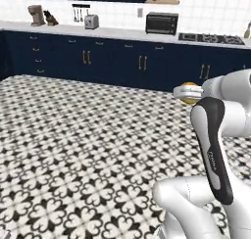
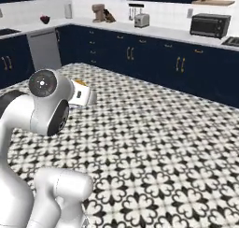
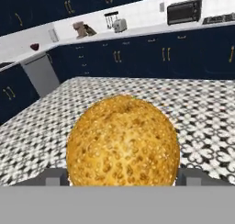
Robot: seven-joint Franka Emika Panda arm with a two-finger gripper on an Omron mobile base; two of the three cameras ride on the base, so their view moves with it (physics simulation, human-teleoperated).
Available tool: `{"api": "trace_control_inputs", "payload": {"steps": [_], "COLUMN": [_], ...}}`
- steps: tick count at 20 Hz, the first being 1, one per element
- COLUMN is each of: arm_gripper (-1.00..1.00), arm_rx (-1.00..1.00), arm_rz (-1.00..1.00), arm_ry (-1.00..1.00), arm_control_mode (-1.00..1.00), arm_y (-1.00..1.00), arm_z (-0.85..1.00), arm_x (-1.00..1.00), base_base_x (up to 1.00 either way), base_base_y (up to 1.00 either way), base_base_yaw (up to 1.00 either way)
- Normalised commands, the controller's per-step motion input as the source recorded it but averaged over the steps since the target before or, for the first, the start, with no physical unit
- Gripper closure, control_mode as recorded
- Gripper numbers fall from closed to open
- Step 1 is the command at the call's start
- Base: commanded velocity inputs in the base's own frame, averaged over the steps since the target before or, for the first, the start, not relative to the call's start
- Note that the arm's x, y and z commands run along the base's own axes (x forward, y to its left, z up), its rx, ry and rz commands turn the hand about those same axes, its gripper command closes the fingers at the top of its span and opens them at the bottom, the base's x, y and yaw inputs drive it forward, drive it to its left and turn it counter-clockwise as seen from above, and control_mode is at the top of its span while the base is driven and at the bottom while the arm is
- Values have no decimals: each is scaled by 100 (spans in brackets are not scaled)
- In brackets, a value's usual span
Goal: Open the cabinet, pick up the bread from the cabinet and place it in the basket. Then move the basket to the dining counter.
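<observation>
- Left base view: one floor (image 1: 73,150) of black-and-white flower-patterned tiles spreads across most of the room.
- One long run of navy-blue cupboards (image 1: 112,61) with brass handles stands along the far wall, topped by a pale surface (image 1: 117,32).
- One white robot arm (image 1: 215,150) with a dark joint cover rises at the lower right; grey lettering runs down that cover, too small to read.
- One stainless panel, seemingly a dishwasher (image 2: 44,49), sits among the cupboards at the left of the right base view.
- One black toaster oven (image 1: 162,23) stands on that surface, with one black stovetop (image 1: 211,37) to its right.
- One silver toaster (image 1: 91,21), one brown coffee machine (image 1: 36,15) and one knife block (image 1: 50,19) stand farther left.
- One small wooden shelf (image 1: 162,1) hangs above the toaster oven, carrying one small jar.
- One bread (image 3: 123,142), a round golden-orange bun with a speckled crust, sits between the fingers (image 3: 54,177) in the hand view, well above the floor. From the left base camera it peeks out beside the white wrist.
- Fingers spread wide, pinching the bread on either side.
- No brand names or labels can be read anywhere.
</observation>
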Motion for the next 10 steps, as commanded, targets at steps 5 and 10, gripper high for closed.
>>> {"api": "trace_control_inputs", "payload": {"steps": [5,10], "arm_gripper": [100,100], "arm_rx": [0,0], "arm_rz": [0,0], "arm_ry": [0,0], "arm_control_mode": [100,100], "arm_y": [0,0], "arm_z": [0,0], "arm_x": [0,0], "base_base_x": [0,5], "base_base_y": [0,0], "base_base_yaw": [100,100]}}
